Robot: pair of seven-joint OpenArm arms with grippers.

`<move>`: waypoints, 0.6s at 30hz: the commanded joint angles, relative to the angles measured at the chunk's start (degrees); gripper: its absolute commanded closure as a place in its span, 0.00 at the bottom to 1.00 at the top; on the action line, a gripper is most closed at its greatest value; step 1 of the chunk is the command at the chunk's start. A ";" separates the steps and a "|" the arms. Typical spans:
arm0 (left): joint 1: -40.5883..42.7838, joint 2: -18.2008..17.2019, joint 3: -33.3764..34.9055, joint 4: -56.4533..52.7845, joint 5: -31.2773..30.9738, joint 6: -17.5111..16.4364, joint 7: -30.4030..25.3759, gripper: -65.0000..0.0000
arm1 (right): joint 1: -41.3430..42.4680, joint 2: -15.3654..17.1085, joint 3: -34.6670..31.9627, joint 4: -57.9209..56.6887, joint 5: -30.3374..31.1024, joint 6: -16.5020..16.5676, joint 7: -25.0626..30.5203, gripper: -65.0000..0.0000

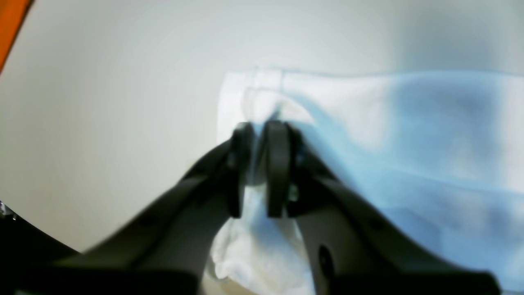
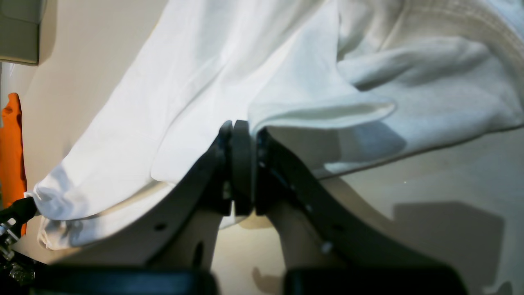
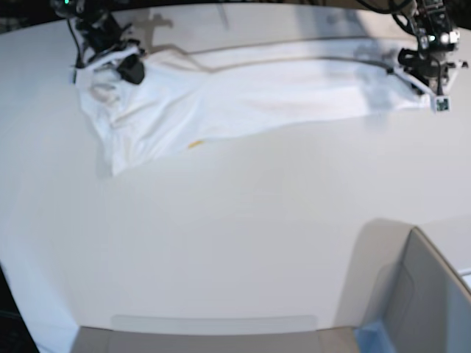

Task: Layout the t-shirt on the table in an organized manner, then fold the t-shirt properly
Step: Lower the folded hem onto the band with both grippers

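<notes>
White t-shirt [image 3: 243, 99] shows no readable print (reverse side up)

Both arms reach far apart (one each side); right gripper [image 2: 241, 168] clamped tight, left gripper [image 1: 260, 168] jaws slightly parted.

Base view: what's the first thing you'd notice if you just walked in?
A long white t-shirt stretched across the far side of the big white table. An end effector sits at each end of it: the right end effector pinches one corner, the left end effector the other.
</notes>
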 commanded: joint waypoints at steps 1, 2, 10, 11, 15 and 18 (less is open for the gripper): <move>0.26 -0.91 -0.49 1.02 0.42 0.21 -1.20 0.76 | -0.37 0.36 0.10 0.50 0.52 0.64 1.06 1.00; 0.26 -0.91 -0.49 1.11 0.42 0.21 -1.20 0.74 | -0.37 0.36 0.10 0.32 0.52 0.64 1.06 1.00; -0.01 0.76 -4.71 1.20 0.42 0.21 -1.20 0.74 | -1.25 0.97 -4.38 0.32 0.43 0.64 0.98 0.71; -0.10 1.47 -6.03 1.20 0.42 0.30 -1.20 0.74 | -1.25 1.41 -5.26 0.32 0.43 0.64 0.98 0.71; -0.18 3.66 -11.04 1.20 0.42 0.30 -1.20 0.74 | -1.43 2.12 -8.42 0.32 0.43 0.64 0.98 0.71; -0.27 4.37 -13.50 1.20 0.42 0.30 -1.20 0.74 | -1.52 3.26 -11.32 0.32 0.34 0.64 0.98 0.71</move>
